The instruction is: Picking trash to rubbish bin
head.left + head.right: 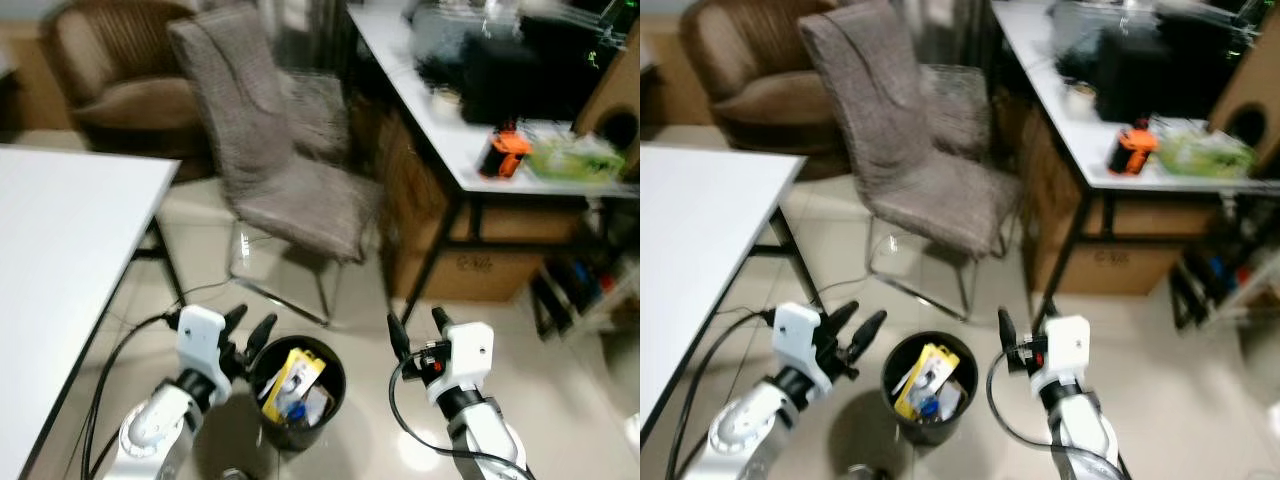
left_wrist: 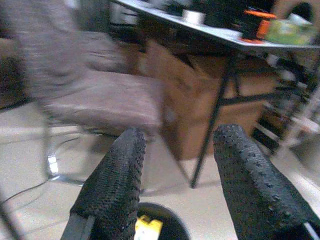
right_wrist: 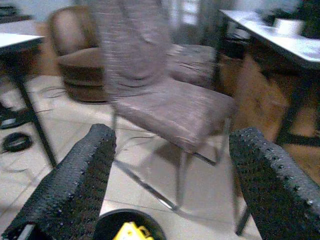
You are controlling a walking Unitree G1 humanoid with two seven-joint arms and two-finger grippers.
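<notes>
Between the two pincers, a round black rubbish bin (image 1: 298,392) is standing on the pale glossy tiled floor (image 1: 360,330). Trash is lying inside it: a flat yellow packet (image 1: 290,381) is leaning against the inner wall, with something blue and some pale scraps beside it, too blurred to name.

Just left of the bin's rim, the left pincer (image 1: 250,333) is hovering with its two long black fingers spread apart and holding nothing. In the left wrist view its knobbly, rubbery pads (image 2: 117,185) are framing the bin below. To the right of the bin, the right pincer (image 1: 415,328) is hanging a little apart from it, its fingers likewise parted and empty, its dimpled pads (image 3: 75,185) showing in the right wrist view.

Beyond both pincers, a chair (image 1: 285,170) with nubbly grey-brown fabric is sitting on thin chrome legs. Past the right pincer, a white-topped table (image 1: 440,130) on black metal legs is carrying an orange object (image 1: 503,152), with a brown cardboard box (image 1: 450,250) underneath it.
</notes>
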